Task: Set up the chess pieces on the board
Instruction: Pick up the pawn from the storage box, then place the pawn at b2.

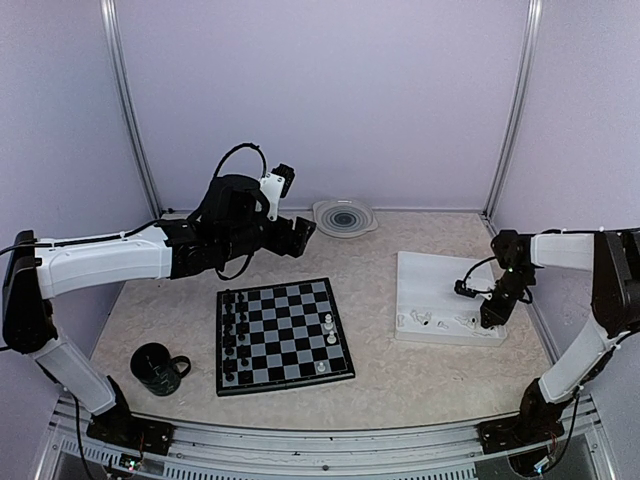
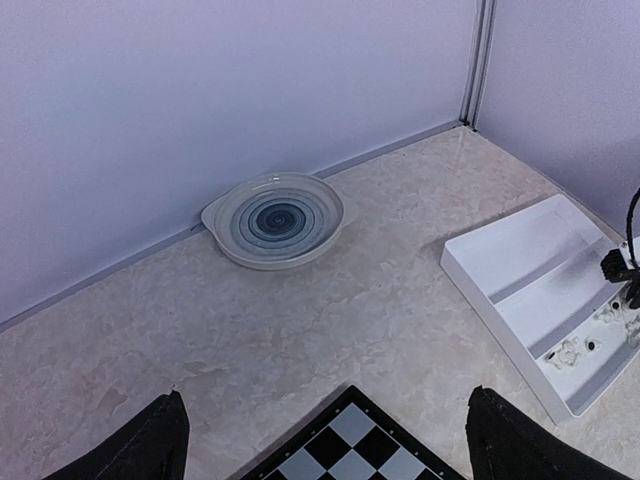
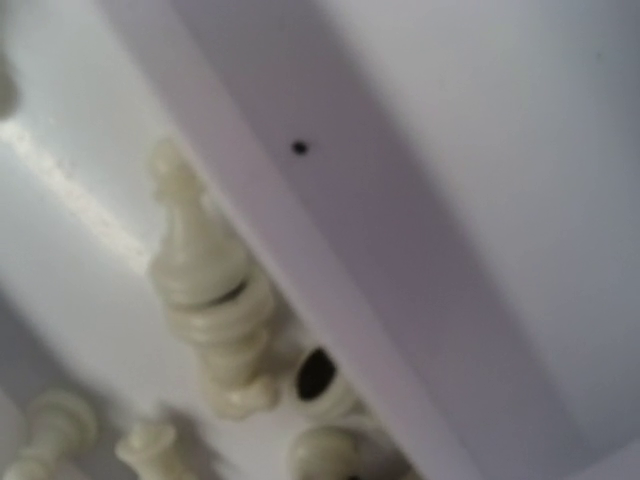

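The board (image 1: 283, 335) lies flat in the middle of the table. Black chess pieces (image 1: 233, 335) stand in its two left columns, and three white ones (image 1: 328, 327) stand near its right side. More white pieces (image 1: 440, 321) lie loose in the near compartment of a white tray (image 1: 440, 275). My left gripper (image 1: 300, 235) hangs open and empty in the air behind the board; its fingers (image 2: 150, 445) frame the board's corner (image 2: 355, 450). My right gripper (image 1: 490, 315) reaches down into the tray among the white pieces (image 3: 205, 290). Its fingers are hidden in the wrist view.
A striped plate (image 1: 345, 217) sits by the back wall. A dark mug (image 1: 158, 367) stands left of the board near the front edge. The tray's dividing walls (image 3: 330, 270) run close beside the white pieces.
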